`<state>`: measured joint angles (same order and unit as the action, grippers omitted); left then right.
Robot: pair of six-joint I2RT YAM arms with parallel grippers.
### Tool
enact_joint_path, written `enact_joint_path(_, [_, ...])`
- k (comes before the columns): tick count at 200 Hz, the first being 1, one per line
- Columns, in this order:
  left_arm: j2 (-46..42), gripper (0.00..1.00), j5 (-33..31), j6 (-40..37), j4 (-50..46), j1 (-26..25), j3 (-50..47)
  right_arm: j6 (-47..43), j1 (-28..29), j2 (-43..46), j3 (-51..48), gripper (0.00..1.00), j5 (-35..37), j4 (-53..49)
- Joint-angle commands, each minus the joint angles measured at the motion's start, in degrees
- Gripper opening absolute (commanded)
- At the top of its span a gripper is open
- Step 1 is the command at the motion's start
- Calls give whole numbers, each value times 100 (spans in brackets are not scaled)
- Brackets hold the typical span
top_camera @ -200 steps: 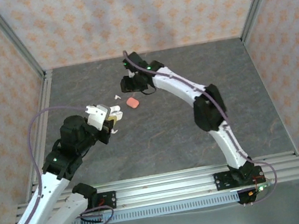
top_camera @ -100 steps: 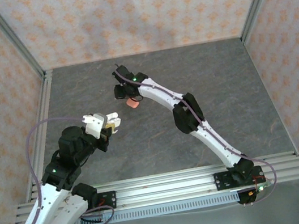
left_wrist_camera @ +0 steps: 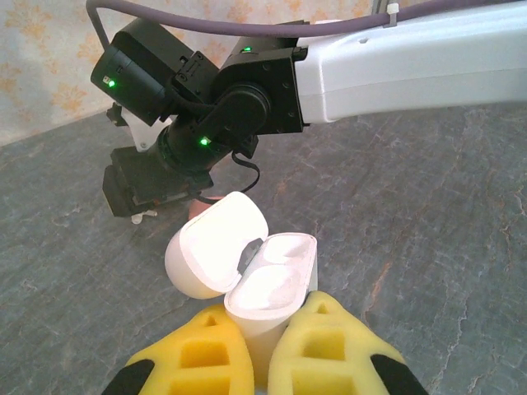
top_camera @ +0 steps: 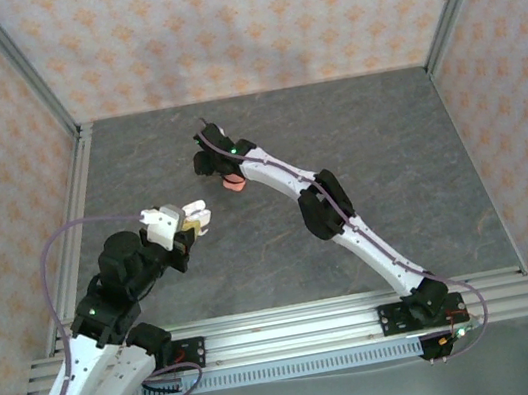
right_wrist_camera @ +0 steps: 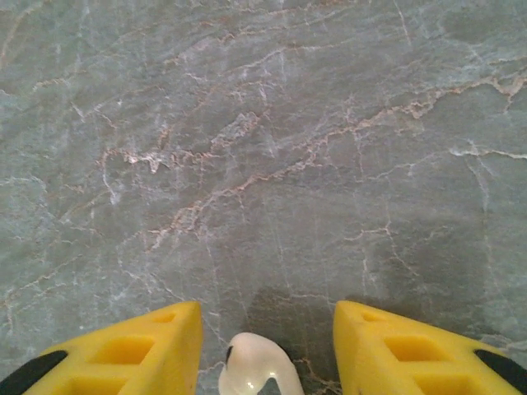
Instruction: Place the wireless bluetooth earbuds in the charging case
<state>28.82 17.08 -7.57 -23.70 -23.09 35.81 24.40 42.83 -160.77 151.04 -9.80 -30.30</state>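
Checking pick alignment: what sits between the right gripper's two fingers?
A white earbud lies on the table between them, touching neither, as the right wrist view shows.

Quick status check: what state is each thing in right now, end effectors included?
white case: lid open, held off the table.
left end effector: shut on the white case.
right end effector: open, straddling the white earbud.
white earbud: lying on the table, not gripped.
pink case: on the table by the right end effector; lid unclear.
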Motion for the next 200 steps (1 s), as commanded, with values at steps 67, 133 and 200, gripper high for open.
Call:
enact_joint_path(67, [-225,0,-50,19,81,42,-128,-179,310,12,-46,27,200,-661])
enact_joint_path(133, [-235,0,-63,101,-4,46,-110,-79,336,883,-1108,15,-105,-890])
enact_joint_path(200, [-239,0,-165,289,-270,43,-16,-133,567,1590,-2096,15,-281,-1146])
